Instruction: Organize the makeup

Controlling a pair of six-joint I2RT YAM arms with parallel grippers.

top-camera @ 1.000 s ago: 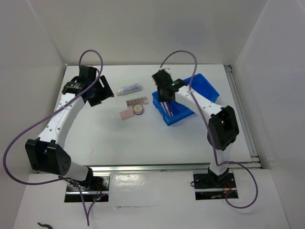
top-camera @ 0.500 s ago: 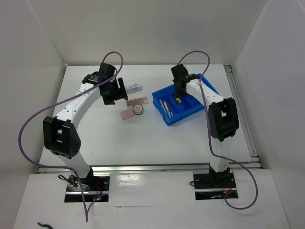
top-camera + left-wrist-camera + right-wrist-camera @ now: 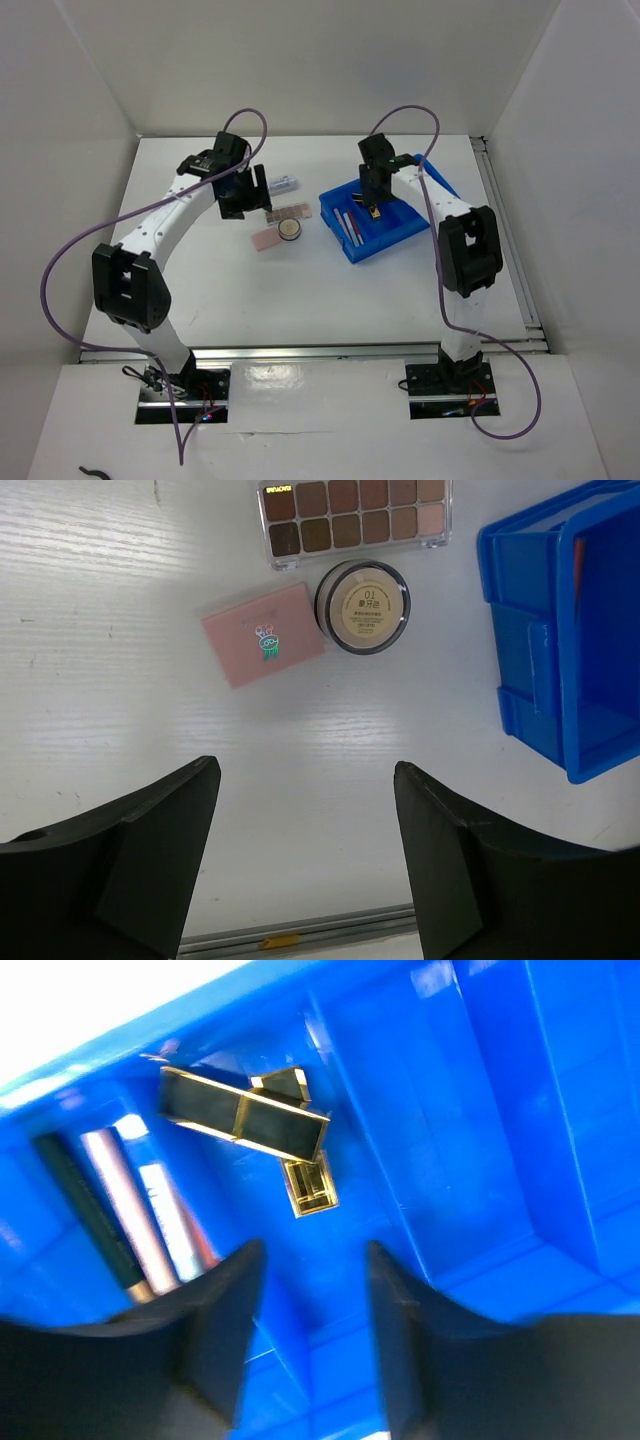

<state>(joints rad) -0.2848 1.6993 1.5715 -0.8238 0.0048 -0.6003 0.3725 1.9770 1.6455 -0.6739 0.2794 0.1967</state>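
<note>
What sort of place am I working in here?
Probably a lab robot cell, not a home: a white table boxed in by white walls, left arm and right arm mounted at its near edge, cosmetics laid out beside a blue bin.

Your workspace: a white booth under soft, even light.
You have a white table (image 3: 300, 290) boxed in by plain white walls (image 3: 300, 60) on three sides, with a metal rail (image 3: 330, 350) along its near edge.
</note>
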